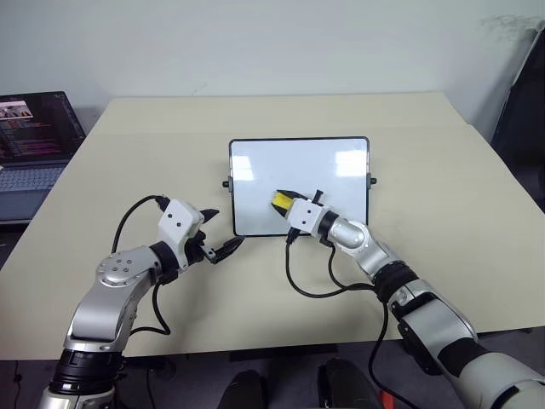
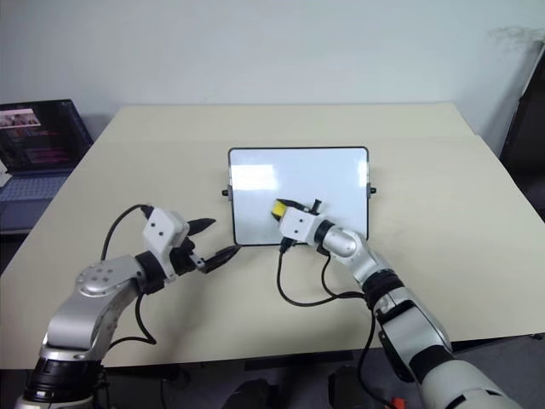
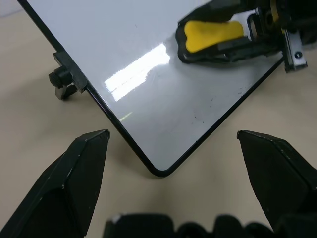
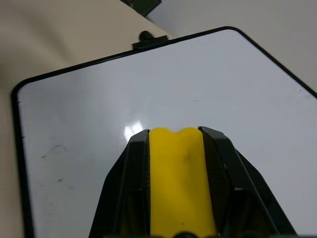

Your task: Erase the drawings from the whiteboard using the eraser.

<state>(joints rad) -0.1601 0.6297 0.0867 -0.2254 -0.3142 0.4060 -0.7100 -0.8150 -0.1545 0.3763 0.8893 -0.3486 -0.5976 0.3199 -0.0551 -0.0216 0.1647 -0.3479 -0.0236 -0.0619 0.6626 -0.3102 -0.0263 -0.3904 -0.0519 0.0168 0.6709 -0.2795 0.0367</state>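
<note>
Surface: a beige worktop (image 1: 426,170) before a pale wall carries the whiteboard (image 1: 341,162), lying flat at centre; a laptop (image 1: 34,136) sits off its left edge.
Right gripper: the right gripper (image 1: 283,203) pinches the eraser (image 1: 279,202) between its fingers, over the board's near-left part, eraser's long axis running along the fingers.
Drawings: no letters visible on the white; only faint specks near the left corner.
Left gripper: the left gripper (image 1: 223,232) is spread, empty, just off the board's near-left corner, apart from it.
Room: the board's far and right areas lie free for sweeping; black frame and side knobs bound it.
</note>
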